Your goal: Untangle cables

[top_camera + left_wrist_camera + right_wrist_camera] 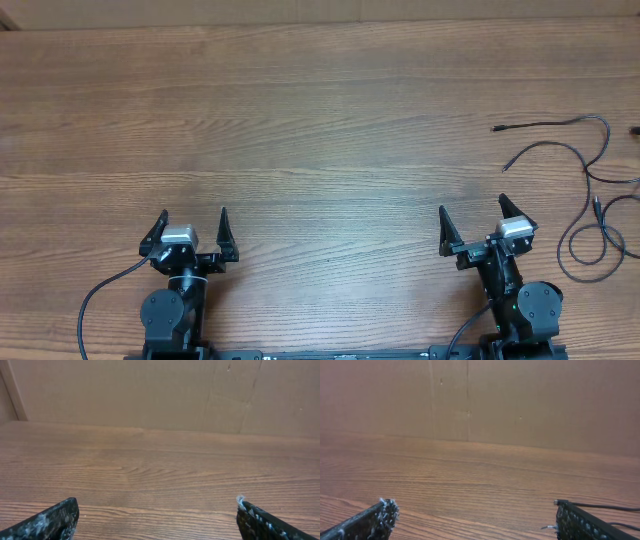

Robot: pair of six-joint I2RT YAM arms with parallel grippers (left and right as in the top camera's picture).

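Black thin cords with small plug tips, the cables (548,125) lie as loose strands & loops at the far right edge of the brown wood-grain table (320,110), partly cut off by the frame. Nearest is the right gripper (472,206), near their left side, not touching, a strip of tabletop btwn them; jaws spread wide, holding nothing. At lower left, well apart, the left gripper (194,214) is likewise wide & empty. A thicker black arm wire (95,295) curls beside it. Right wrist view catches two strands just past its right finger; left wrist view shows only wood & a tan cardboard wall (150,390).
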